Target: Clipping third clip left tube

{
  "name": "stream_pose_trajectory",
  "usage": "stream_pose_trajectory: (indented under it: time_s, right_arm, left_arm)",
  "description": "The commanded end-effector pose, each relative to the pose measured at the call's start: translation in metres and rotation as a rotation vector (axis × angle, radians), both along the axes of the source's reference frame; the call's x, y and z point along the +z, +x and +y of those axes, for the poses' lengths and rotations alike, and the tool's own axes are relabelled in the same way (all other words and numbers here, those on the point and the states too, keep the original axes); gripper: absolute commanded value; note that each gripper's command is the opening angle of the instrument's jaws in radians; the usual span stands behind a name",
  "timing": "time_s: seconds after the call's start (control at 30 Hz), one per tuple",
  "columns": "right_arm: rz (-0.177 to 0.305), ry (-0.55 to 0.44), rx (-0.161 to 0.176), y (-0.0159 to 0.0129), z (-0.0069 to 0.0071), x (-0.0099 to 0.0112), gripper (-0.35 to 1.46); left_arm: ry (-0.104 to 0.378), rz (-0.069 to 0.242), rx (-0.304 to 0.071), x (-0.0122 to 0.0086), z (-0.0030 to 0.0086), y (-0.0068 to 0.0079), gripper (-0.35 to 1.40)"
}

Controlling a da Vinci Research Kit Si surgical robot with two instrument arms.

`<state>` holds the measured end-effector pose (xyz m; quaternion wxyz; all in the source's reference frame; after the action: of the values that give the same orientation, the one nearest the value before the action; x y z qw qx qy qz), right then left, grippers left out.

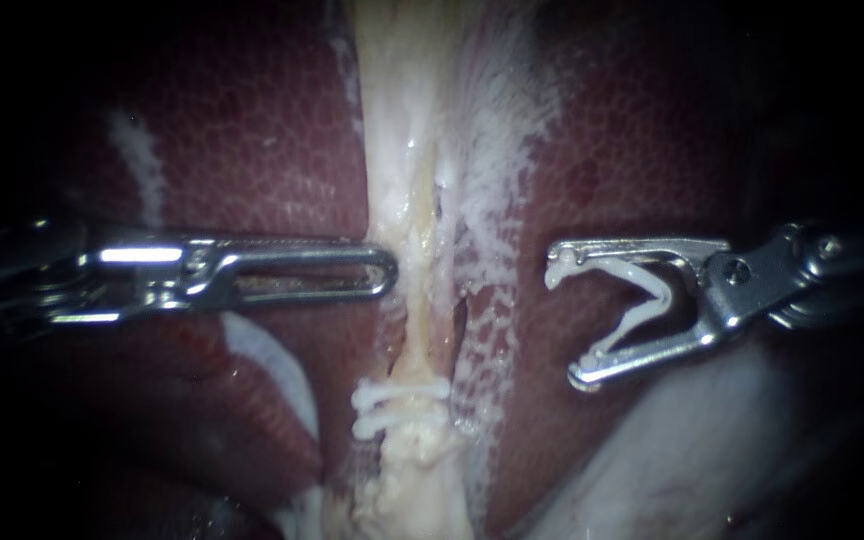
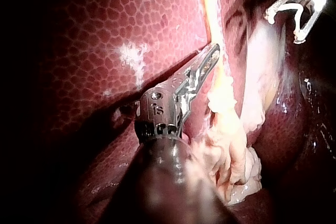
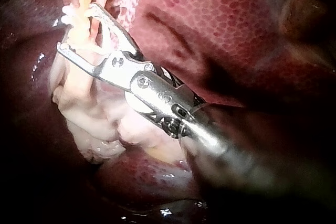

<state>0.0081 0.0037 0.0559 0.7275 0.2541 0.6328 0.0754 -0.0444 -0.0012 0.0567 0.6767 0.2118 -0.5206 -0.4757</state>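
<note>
A pale tube runs down the middle of the endoscope view between dark red liver lobes. Two white clips sit across it low down. My left instrument comes in level from the left, its slotted jaws lying together, tip touching the tube's left edge above the clips; it shows again in the left wrist view. My right instrument hangs right of the tube and apart from it, jaws spread wide around an open white clip. In the right wrist view those jaws stand close by the clipped stretch.
White webby tissue fringes the tube's right side over the liver. Ragged pale tissue bunches below the clips. A smooth pale mass lies under the right instrument. Liver rises on both sides of the tube.
</note>
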Motion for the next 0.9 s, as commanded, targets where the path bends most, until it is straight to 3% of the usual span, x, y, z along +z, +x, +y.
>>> stream_pose_trajectory:
  time_s: [0.03, 0.67, 0.9]
  right_arm:
    - [0.0, 0.0, 0.0, 0.0, 0.0, 0.0, 0.6]
    - [0.0, -0.003, 0.0, 0.0003, -0.0003, 0.0003, 0.6]
    - [-0.009, 0.033, 0.004, 0.0016, -0.0016, 0.0017, 0.6]
  left_arm:
    - [0.0, 0.0, 0.0, 0.0, 0.0, 0.0, -0.35]
    - [0.005, -0.002, 0.001, -0.0011, 0.0002, 0.0005, -0.35]
    - [0.012, -0.004, 0.0, -0.0027, 0.0007, 0.0014, -0.35]
